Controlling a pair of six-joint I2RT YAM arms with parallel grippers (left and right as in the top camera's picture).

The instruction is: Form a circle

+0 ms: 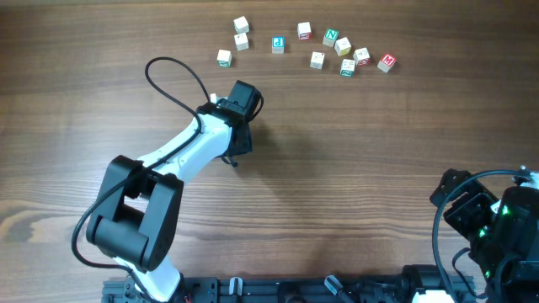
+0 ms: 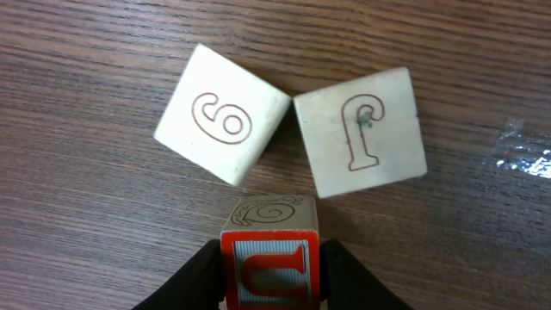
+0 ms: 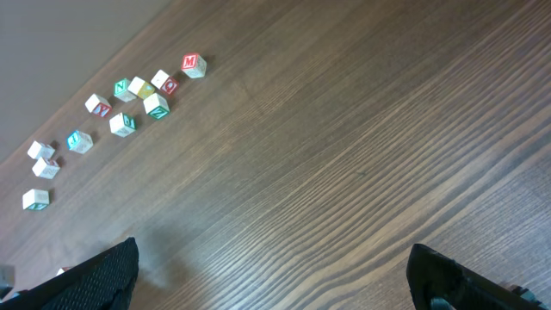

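Red U cube in grip of left end effector; right end effector released.

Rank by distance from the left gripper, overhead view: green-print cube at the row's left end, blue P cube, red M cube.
1. Green-print cube, row's left end, nearest.
2. Blue P cube, left of middle.
3. Red M cube, far right end.

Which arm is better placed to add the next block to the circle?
Left. The left tool grips the red-lettered block right beside the 6 block and J block; the right tool hangs open, far from every block.
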